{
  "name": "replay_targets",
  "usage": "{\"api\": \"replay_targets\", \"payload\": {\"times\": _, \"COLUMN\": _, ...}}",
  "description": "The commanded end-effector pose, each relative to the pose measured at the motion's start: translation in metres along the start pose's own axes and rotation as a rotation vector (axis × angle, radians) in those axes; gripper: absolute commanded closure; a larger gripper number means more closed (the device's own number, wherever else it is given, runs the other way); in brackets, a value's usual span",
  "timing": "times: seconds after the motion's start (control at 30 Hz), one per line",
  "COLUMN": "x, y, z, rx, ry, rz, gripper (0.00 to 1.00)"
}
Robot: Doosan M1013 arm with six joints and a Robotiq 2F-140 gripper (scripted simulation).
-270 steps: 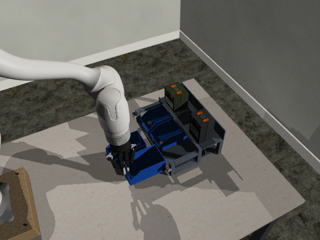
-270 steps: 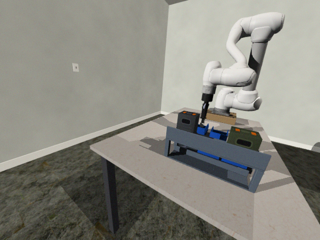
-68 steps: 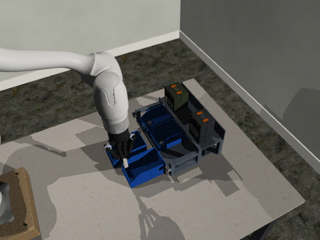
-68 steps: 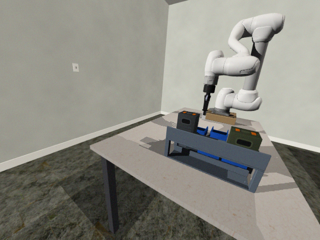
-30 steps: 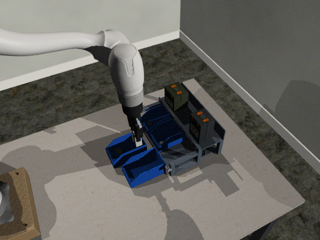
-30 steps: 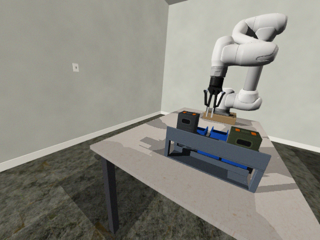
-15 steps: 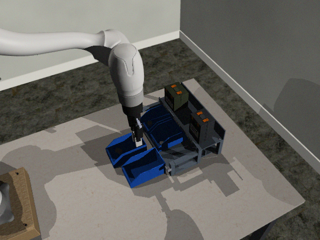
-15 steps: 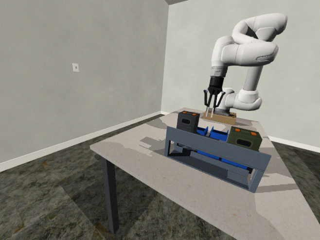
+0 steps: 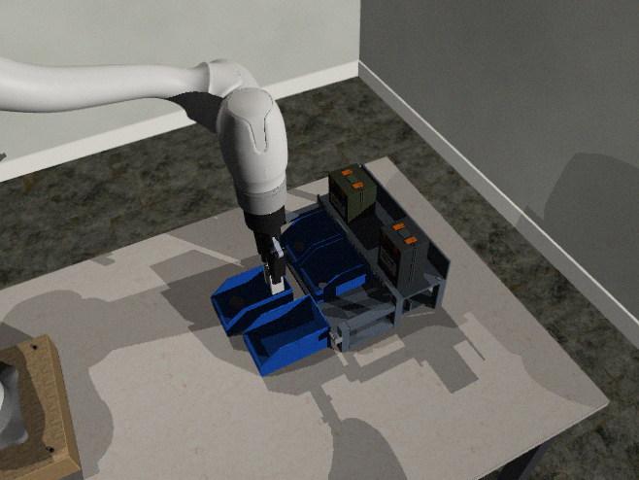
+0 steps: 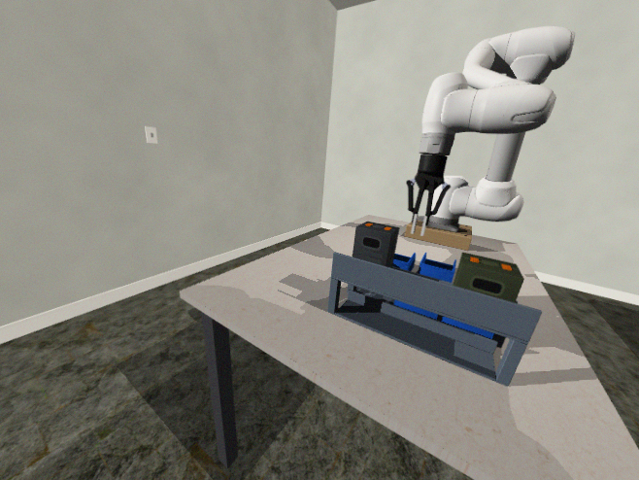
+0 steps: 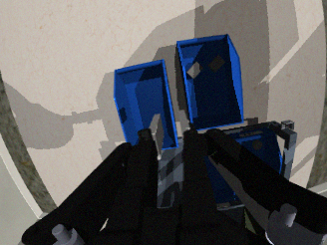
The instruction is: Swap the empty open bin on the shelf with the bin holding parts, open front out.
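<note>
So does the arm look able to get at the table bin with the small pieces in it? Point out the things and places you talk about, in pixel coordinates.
Probably yes, from above: the tool (image 9: 272, 283) (image 10: 418, 233) (image 11: 170, 122) hangs over the bins, fingers slightly apart, and nothing covers that bin (image 9: 238, 279) (image 10: 437, 275) (image 11: 236, 80). The neighbouring bin (image 9: 301, 347) (image 10: 404, 262) (image 11: 120, 105) crowds one side.

- And the pincer (image 9: 272, 281) (image 10: 419, 233) (image 11: 170, 122) has swung over toward the shelf (image 9: 397, 310) (image 10: 433, 291) (image 11: 289, 149)!
- It's turned about its own axis, too.
- Its fingertips now ride higher than nine seconds ago.
</note>
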State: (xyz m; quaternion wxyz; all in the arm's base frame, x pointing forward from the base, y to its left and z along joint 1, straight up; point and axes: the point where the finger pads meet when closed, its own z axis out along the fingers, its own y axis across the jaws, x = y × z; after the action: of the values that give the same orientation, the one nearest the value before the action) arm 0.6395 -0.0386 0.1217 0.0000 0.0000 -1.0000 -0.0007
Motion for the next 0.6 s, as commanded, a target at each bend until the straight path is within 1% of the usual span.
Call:
{"api": "replay_targets", "payload": {"times": 0.0, "x": 0.0, "y": 0.0, "z": 0.001, "rx": 0.0, "ry": 0.0, "rz": 0.0, "gripper": 0.76}}
{"api": "replay_targets", "payload": {"times": 0.23, "x": 0.0, "y": 0.0, "z": 0.007, "rx": 0.0, "ry": 0.0, "rz": 0.0, "gripper": 0.76}}
{"api": "replay_targets", "payload": {"times": 0.57, "x": 0.0, "y": 0.0, "z": 0.025, "rx": 0.0, "ry": 0.0, "rz": 0.0, "gripper": 0.76}}
